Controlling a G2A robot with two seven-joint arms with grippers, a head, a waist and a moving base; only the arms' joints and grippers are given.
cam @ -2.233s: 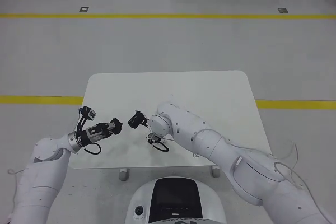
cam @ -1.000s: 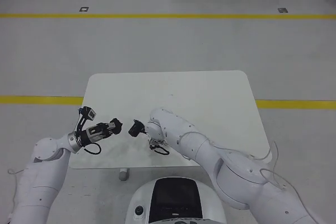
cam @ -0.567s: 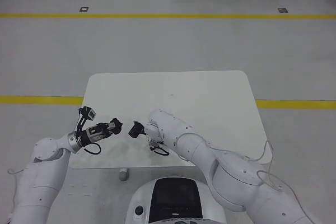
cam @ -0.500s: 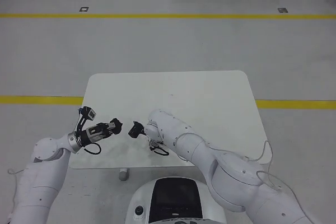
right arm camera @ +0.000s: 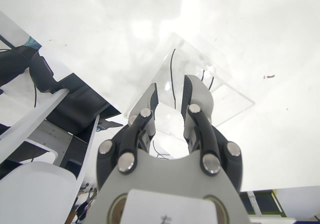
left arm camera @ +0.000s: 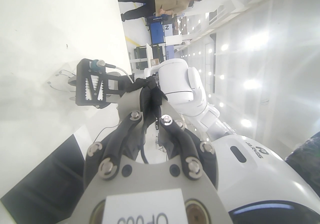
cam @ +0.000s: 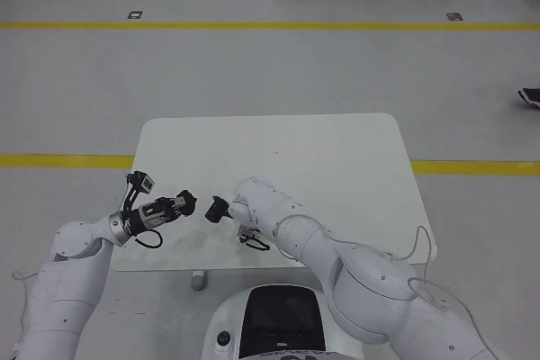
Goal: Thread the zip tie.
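Observation:
My left gripper (cam: 185, 202) hovers over the table's near left part, shut on a bulky black bundle that sticks out past its fingertips (left arm camera: 150, 95). A little to its right, my right gripper (cam: 216, 210) points down at the table. In the right wrist view the right gripper (right arm camera: 170, 92) is open, and a thin black zip tie (right arm camera: 172, 72) lies straight below the gap between its fingers. That tie rests on a clear plastic tray (right arm camera: 225, 100). The left wrist view shows the right gripper (left arm camera: 90, 82) close in front of the left one.
The white table (cam: 342, 162) is bare towards the back and right. More thin black ties (right arm camera: 207, 77) lie in the clear tray. The table's near edge (right arm camera: 82, 100) runs close behind the right gripper.
The right gripper has come down and slightly left, closer to the left gripper and the table's near edge, and its elbow has swung in. The left arm has stayed still.

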